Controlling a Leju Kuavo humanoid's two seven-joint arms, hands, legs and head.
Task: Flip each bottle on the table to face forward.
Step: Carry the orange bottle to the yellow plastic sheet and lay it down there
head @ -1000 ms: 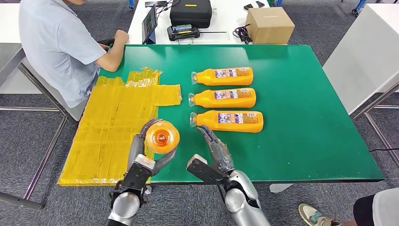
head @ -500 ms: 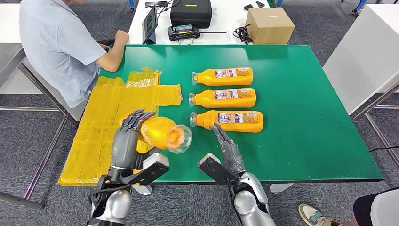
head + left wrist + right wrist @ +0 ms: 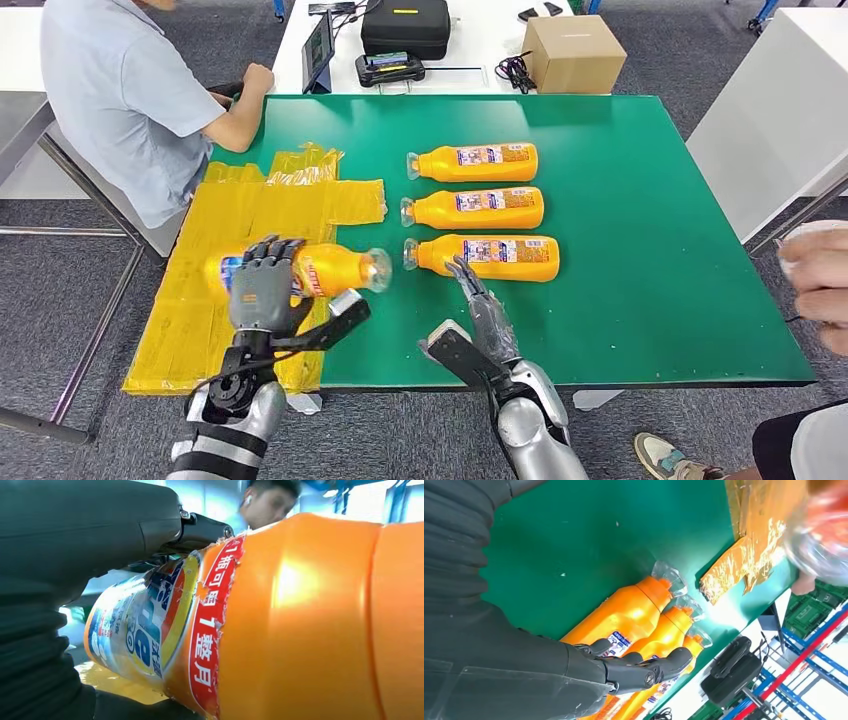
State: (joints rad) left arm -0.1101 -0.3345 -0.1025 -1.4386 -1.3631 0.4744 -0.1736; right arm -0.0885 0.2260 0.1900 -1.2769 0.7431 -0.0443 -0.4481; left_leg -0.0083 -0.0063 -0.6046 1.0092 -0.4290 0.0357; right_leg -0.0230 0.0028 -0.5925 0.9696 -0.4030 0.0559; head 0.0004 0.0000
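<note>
The robot's left hand point(image 3: 262, 293) is gripping an orange plastic bottle point(image 3: 318, 270), lying sideways over the yellow sheets point(image 3: 235, 240). The right hand point(image 3: 480, 305) is empty with straight fingers, near three orange bottles point(image 3: 480, 209) lying on the green table point(image 3: 650, 260).

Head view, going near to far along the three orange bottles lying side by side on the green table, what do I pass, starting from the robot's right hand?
right hand → nearest bottle → middle bottle → farthest bottle → cardboard box
</note>
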